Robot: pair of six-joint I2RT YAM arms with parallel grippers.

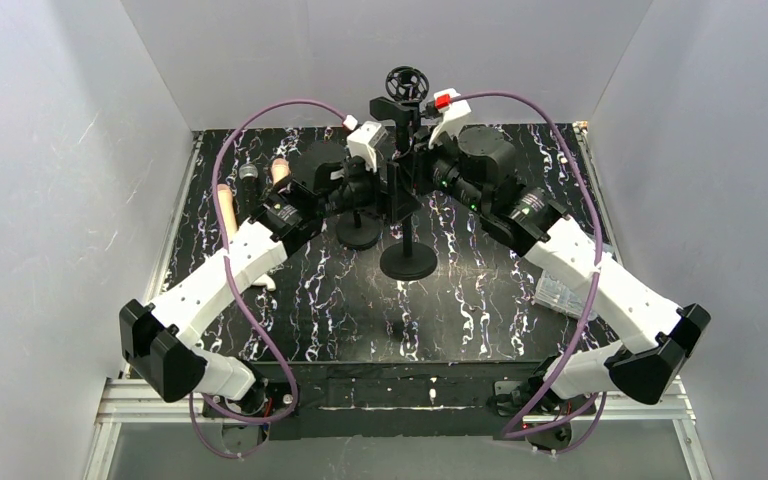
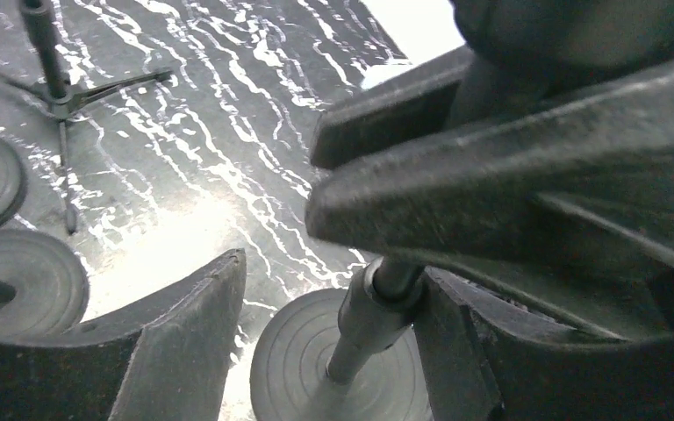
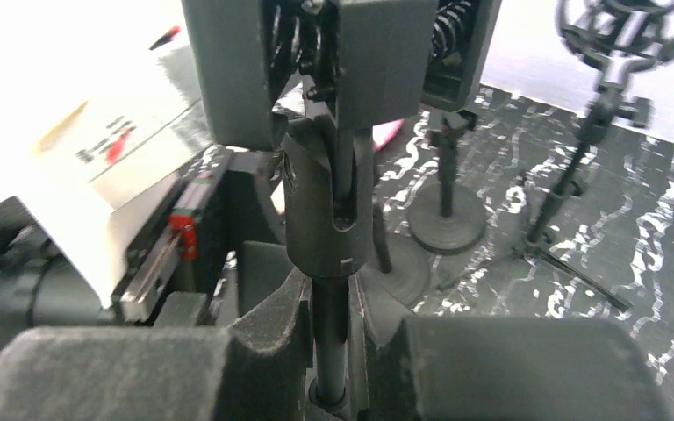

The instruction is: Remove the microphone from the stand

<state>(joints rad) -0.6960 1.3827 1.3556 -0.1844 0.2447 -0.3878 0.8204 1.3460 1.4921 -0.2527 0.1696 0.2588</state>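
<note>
The stand (image 1: 408, 262) rises from its round foot in the middle of the desk (image 1: 460, 320), and the right tool (image 3: 329, 324) is pinched tight on its thin shaft just below the swivel joint. The left tool (image 2: 329, 281) reaches in from the left-edge side with its fingers (image 2: 184, 351) set apart and gripping nothing, and a pole (image 2: 370, 320) shows between them, close to one finger. Above both tools the microphone (image 3: 386, 61) clip, a dark boxy body with springs at its sides, sits on top of the stand, and beyond it a ring mount (image 1: 407, 80) on a tripod stands by the far edge.
</note>
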